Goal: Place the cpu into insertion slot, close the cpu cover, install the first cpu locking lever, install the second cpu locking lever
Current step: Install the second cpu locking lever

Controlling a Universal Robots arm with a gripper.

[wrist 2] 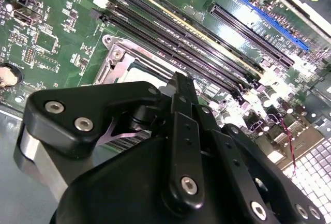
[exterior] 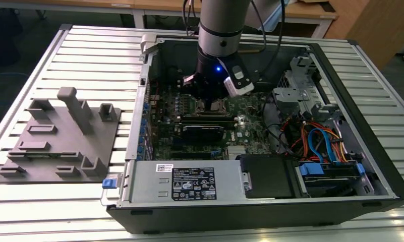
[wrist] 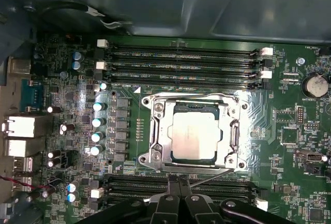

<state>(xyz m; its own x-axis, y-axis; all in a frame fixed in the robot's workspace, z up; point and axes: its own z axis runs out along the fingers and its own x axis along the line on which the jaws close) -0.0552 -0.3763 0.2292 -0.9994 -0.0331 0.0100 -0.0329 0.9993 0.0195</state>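
Silver-grey cpu (wrist: 193, 137) seated in insertion slot (wrist: 156, 131), cpu cover (wrist: 234, 137) closed.

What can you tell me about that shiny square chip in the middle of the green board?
The cpu is a flat square chip with a pale silver-grey metal top that catches the light. It lies level in the insertion slot on the green circuit board, with the silver cpu cover framing its edges. Rows of long black memory slots run along two opposite sides of it. The gripper hangs close by one edge of the socket without touching the chip.
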